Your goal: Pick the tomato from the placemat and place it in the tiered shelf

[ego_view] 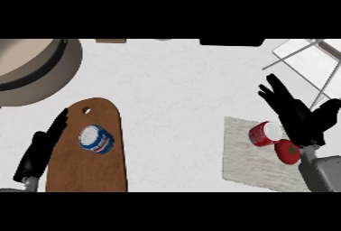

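Note:
A red tomato (pixel 289 151) with a dark green stem lies on the grey placemat (pixel 248 167) at the lower right. My right hand (pixel 298 118) hovers just above and beyond it, fingers straight and spread, thumb out to the right, holding nothing. The tiered shelf (pixel 307 58), a white frame of thin grey bars, stands at the upper right corner. My left hand (pixel 41 149) rests open at the lower left, beside the cutting board.
A red and white can (pixel 267 133) lies on the placemat touching the tomato's upper left. A brown cutting board (pixel 90 149) carries a blue and white can (pixel 97 139). A large beige and dark round pan (pixel 33 67) fills the upper left.

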